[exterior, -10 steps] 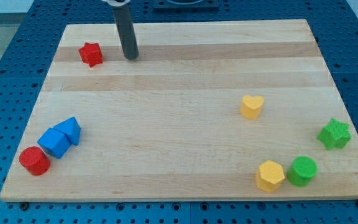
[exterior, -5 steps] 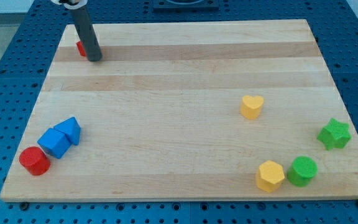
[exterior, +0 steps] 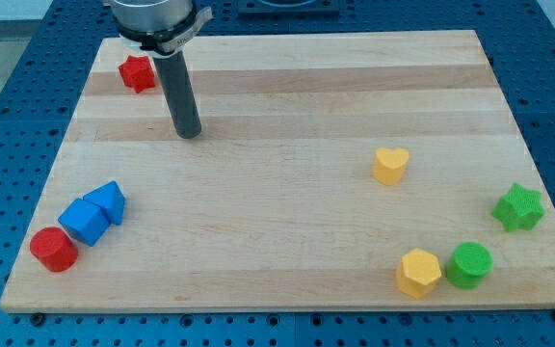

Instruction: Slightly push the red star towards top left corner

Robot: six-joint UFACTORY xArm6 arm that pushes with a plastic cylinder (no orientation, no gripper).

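The red star (exterior: 137,73) is seen near the worktop's (exterior: 287,241) top-left corner, close to both edges. My tip (exterior: 190,134) is placed apart, lower right. No pincer is fitted.

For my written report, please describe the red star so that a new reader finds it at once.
Look at the wooden board and go to its corner at the view's top left. The red star sits alone there, up and to the view's left of my tip, not touching it. The other red block, a red cylinder, is round and lies at the view's bottom left.
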